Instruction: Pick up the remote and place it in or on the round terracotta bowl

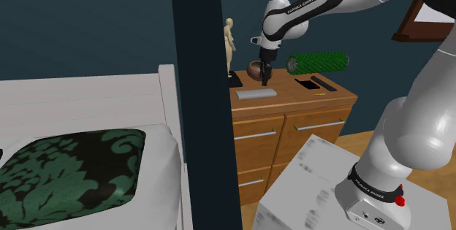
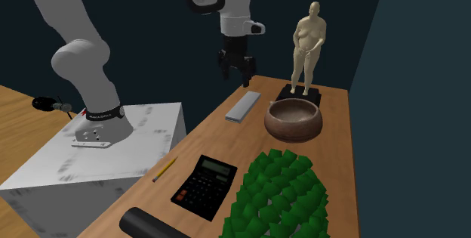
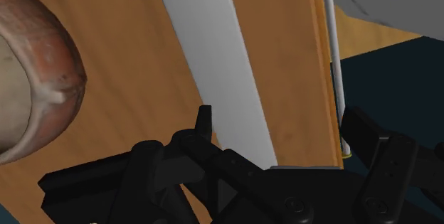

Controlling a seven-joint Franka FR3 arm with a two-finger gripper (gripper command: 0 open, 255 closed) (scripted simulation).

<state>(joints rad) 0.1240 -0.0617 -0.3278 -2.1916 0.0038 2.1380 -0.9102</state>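
Note:
The remote [image 2: 244,106] is a flat, plain grey slab lying on the wooden dresser top [image 2: 340,134]. Just beside it stands the round brown bowl [image 2: 293,119], which holds nothing. My black gripper [image 2: 239,79] hangs open a short way above the remote's far end, touching nothing. In the wrist view the remote [image 3: 220,66] runs lengthwise toward the gap between my fingers [image 3: 204,119], with the bowl [image 3: 32,80] off to one side. In the shoulder view the gripper [image 1: 264,79] hovers over the remote [image 1: 255,94], in front of the bowl [image 1: 255,68].
A tan figurine [image 2: 308,47] on a black base stands behind the bowl. A black calculator [image 2: 204,186], a pencil [image 2: 164,169], a green leafy roll [image 2: 275,199] and a black cylinder [image 2: 155,225] lie further along the dresser. A bed [image 1: 88,104] and a dark post [image 1: 196,82] are beside it.

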